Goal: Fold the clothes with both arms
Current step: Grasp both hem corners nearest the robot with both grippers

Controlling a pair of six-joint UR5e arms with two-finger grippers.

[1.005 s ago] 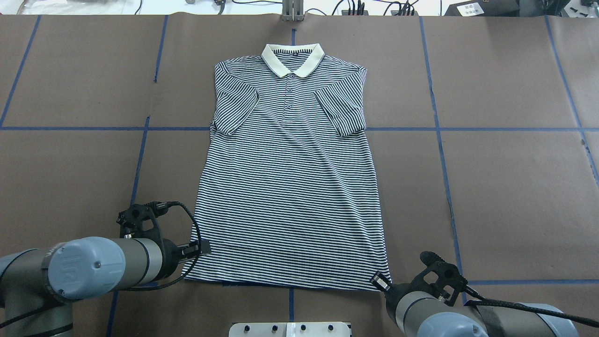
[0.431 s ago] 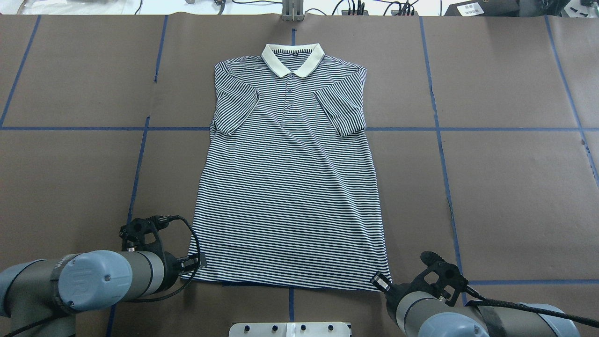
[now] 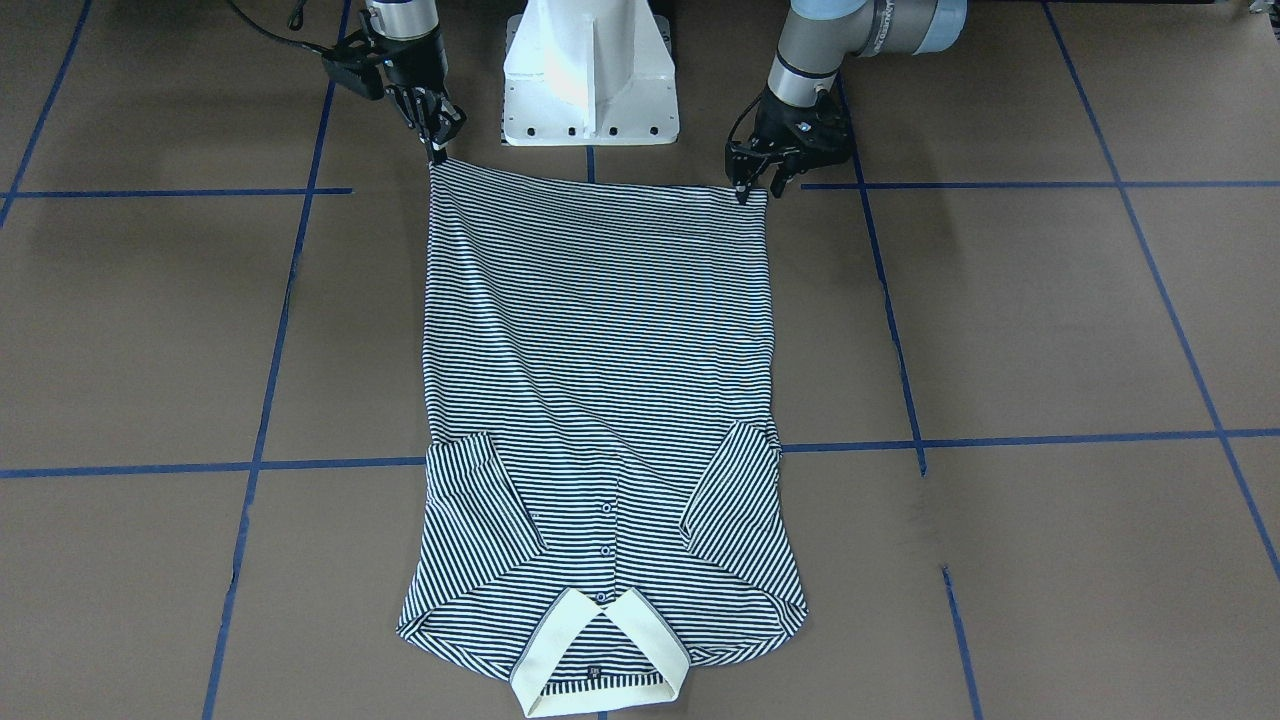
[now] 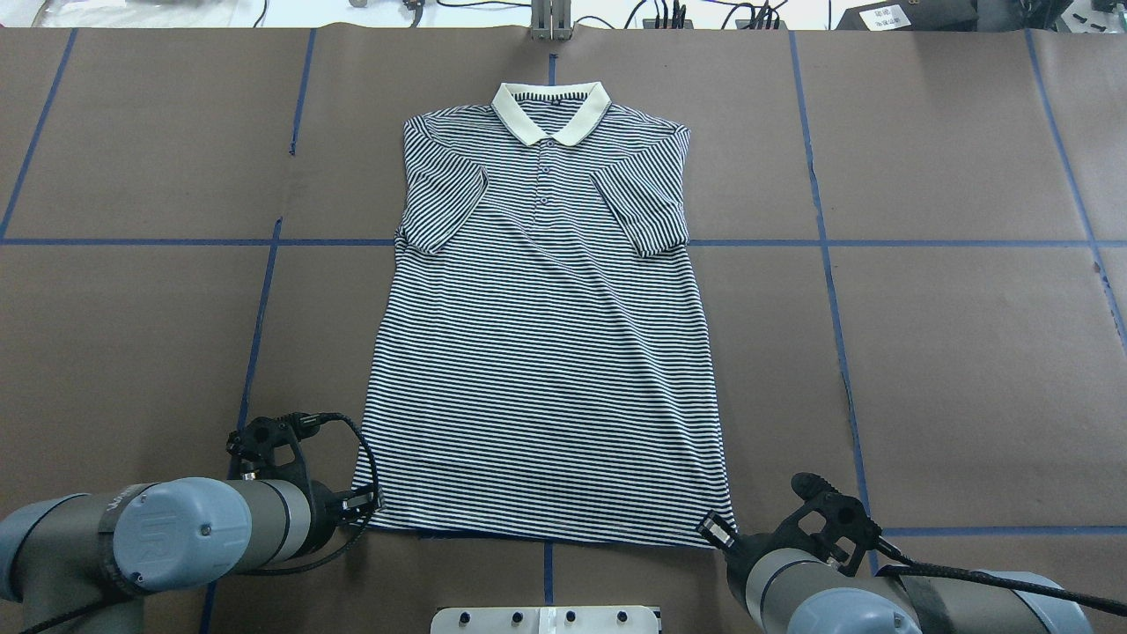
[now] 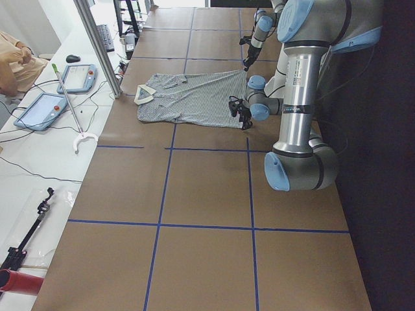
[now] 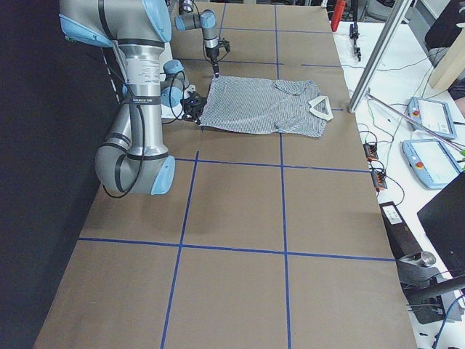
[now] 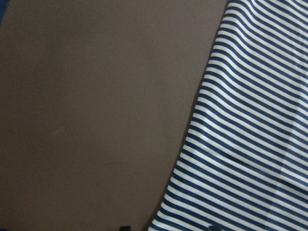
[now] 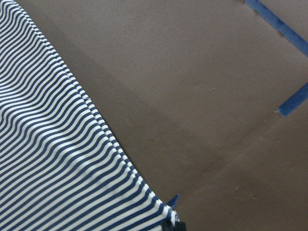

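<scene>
The striped polo shirt lies flat on the brown table, front up, with its cream collar at the far end and both sleeves folded inward. My left gripper is at the hem's left corner, open. In the left wrist view its fingertips stand apart over the shirt's side edge. My right gripper is pinched shut on the hem's right corner, which shows at the tip in the right wrist view.
The white pedestal base stands just behind the hem, between the two arms. Blue tape lines cross the brown table cover. Side tables with tablets and a seated person lie beyond the far edge.
My left arm has drawn back toward the robot along the shirt's left edge, and its gripper now sits at the hem corner. The right arm and the shirt have not moved.
</scene>
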